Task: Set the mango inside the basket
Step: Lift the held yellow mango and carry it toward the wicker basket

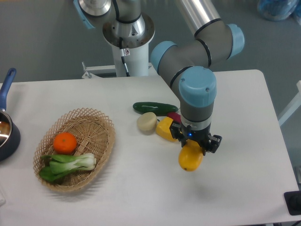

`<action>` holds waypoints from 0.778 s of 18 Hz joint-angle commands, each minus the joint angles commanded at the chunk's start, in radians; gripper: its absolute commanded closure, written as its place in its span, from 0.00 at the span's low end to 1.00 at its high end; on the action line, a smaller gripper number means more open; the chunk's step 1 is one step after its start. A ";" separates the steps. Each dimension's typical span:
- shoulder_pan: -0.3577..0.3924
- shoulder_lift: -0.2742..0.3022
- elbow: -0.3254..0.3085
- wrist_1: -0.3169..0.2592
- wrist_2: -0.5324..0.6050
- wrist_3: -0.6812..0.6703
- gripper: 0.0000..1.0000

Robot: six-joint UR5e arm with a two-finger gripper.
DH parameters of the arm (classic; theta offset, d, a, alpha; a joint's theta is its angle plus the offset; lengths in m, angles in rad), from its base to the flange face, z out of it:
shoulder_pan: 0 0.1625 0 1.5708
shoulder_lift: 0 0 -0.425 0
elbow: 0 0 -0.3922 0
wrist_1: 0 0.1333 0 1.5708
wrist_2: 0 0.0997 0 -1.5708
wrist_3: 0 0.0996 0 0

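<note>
The mango (190,158), a smooth yellow-orange oval fruit, hangs in my gripper (193,146), lifted above the table at centre right; a faint shadow lies under it. The gripper is shut on its upper part, so the fingertips are mostly hidden. The woven tan wicker basket (101,127) lies at the left of the table, well to the left of the gripper. It holds a round orange (65,142) and a green bok choy (68,165).
A blocky yellow item (164,129), a pale beige round item (147,123), a dark green cucumber (154,108) and a partly hidden red item (174,116) lie just left of the gripper. A dark pot with a blue handle (5,127) stands at the left edge.
</note>
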 joint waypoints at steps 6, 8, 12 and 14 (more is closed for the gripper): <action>-0.021 0.000 -0.002 0.002 -0.008 -0.011 0.74; -0.041 -0.005 -0.002 0.002 -0.008 -0.031 0.73; -0.089 -0.008 -0.015 0.002 -0.002 -0.057 0.74; -0.115 -0.002 -0.049 0.014 -0.006 -0.057 0.74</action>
